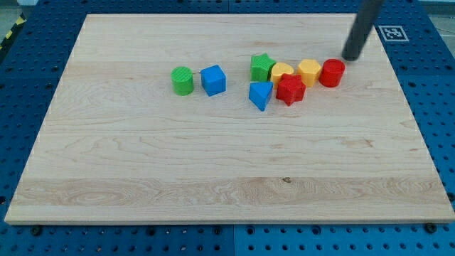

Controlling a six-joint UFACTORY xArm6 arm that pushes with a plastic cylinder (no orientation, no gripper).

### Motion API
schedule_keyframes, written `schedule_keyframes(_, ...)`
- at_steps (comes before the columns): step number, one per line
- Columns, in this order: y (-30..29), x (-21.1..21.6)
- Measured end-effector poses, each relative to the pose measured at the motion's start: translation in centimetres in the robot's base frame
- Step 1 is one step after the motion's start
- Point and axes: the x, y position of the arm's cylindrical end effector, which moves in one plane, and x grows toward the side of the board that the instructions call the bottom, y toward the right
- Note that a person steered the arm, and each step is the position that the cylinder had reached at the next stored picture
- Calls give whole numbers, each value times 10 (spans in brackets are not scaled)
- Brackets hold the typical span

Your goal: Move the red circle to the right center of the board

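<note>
The red circle (332, 72) stands on the wooden board (213, 178) at the right end of a cluster of blocks, in the view's upper right. It touches a yellow hexagon block (308, 72) on its left. My tip (351, 57) is just above and to the right of the red circle, a small gap apart. The dark rod rises from it out of the view's top edge.
In the cluster are a red star block (290, 90), a yellow heart block (281, 72), a green star block (261, 67) and a blue triangle block (260, 94). Further left stand a blue cube (213, 80) and a green cylinder (183, 80).
</note>
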Motion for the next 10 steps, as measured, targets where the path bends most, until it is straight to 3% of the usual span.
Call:
schedule_keyframes(2, -75, 11)
schedule_keyframes(3, -73, 27)
schedule_keyframes(5, -10, 60)
schedule_keyframes(7, -9, 34)
schedule_keyframes(8, 21, 32)
schedule_keyframes(10, 39, 93)
